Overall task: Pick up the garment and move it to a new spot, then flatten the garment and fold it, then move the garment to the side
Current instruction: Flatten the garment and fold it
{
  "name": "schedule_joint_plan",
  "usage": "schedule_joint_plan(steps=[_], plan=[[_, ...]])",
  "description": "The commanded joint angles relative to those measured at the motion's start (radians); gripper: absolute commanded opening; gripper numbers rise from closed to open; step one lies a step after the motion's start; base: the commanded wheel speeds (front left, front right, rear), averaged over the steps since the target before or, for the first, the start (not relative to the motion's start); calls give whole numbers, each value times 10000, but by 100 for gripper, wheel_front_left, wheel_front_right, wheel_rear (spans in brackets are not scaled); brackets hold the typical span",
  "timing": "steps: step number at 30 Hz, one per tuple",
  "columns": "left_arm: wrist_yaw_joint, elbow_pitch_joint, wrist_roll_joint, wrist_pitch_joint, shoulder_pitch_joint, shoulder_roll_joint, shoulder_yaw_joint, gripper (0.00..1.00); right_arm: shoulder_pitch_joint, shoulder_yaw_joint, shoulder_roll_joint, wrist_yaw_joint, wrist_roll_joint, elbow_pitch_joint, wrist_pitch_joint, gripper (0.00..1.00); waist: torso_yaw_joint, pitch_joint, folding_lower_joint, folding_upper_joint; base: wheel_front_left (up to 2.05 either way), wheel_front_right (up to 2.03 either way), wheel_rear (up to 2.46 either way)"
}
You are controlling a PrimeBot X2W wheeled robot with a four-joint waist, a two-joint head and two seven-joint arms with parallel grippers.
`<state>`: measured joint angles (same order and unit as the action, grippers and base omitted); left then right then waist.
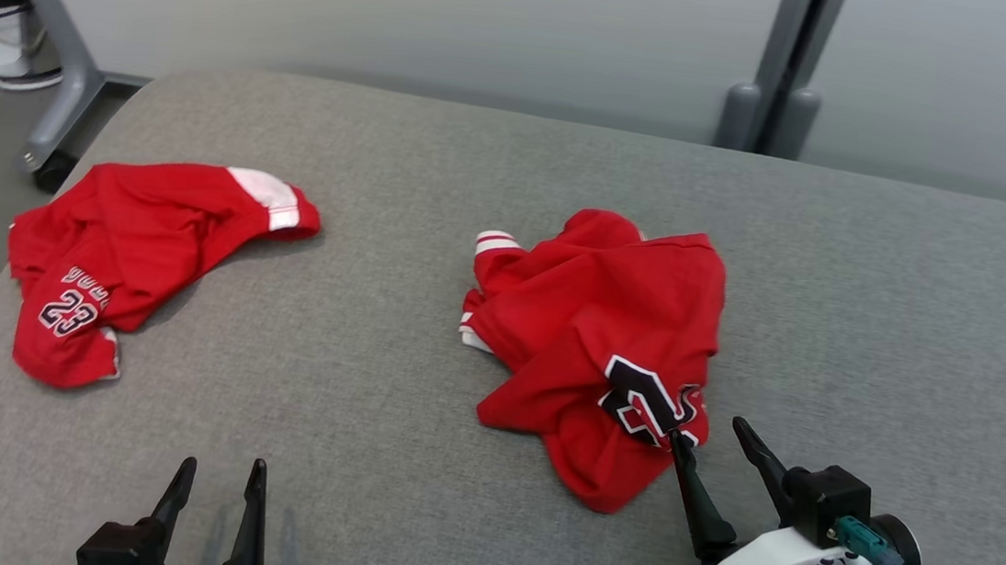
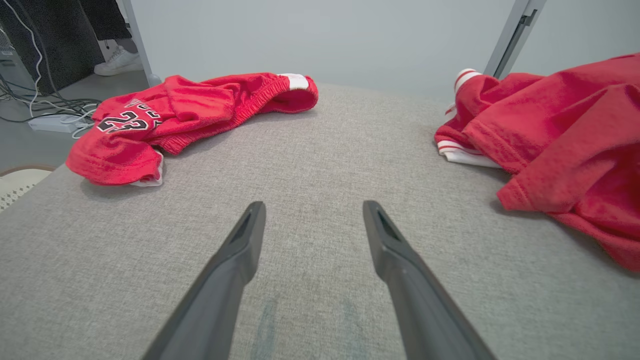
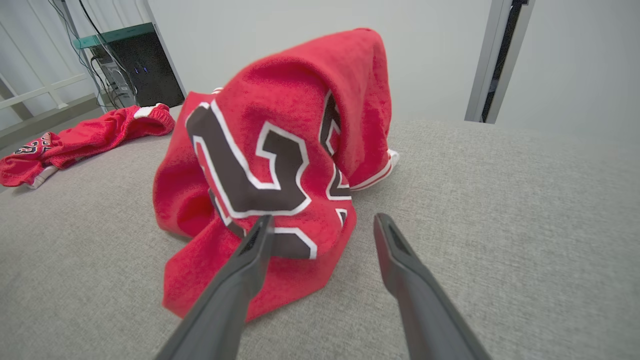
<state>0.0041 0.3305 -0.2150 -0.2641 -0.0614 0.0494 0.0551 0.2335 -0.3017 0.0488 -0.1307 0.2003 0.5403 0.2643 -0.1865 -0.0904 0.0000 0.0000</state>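
On grey fabric surface [image 1: 412,458], crumpled red garment [image 1: 591,328]; pale wall [image 1: 400,5] behind.

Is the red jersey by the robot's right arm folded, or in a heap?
In a heap: the red jersey lies crumpled on the grey cushion, its number creased, a striped cuff poking out.

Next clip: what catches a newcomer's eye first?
Bright red on the grey pad: the heaped garment right of centre, black number up, and the left garment by the left edge. The right gripper, jaws open, is at the heaped garment's near edge; the left gripper is open over bare pad.
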Motion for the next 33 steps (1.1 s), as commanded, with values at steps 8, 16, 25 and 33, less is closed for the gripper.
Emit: schedule_joint_plan(steps=[8, 16, 25, 33], plan=[[70, -75, -85, -6, 344, 31, 11, 100, 636, 255, 93, -1, 578, 622, 3, 0, -617, -489, 0, 0, 0, 0, 0], [-24, -68, -128, -6, 350, 29, -15, 100, 622, 1229, 125, 1, 705, -760, 6, 0, -27, -228, 0, 0, 0, 0, 0], [-7, 38, -233, -6, 351, 32, 198, 100, 1847, 1950, 840, -1, 364, -3251, 2, 0, 1066, 279, 0, 0, 0, 0, 0], [3, 183, -563, -6, 436, 38, 700, 100, 2517, 999, 928, -1, 37, -3097, 2, 0, 909, 288, 0, 0, 0, 0, 0]])
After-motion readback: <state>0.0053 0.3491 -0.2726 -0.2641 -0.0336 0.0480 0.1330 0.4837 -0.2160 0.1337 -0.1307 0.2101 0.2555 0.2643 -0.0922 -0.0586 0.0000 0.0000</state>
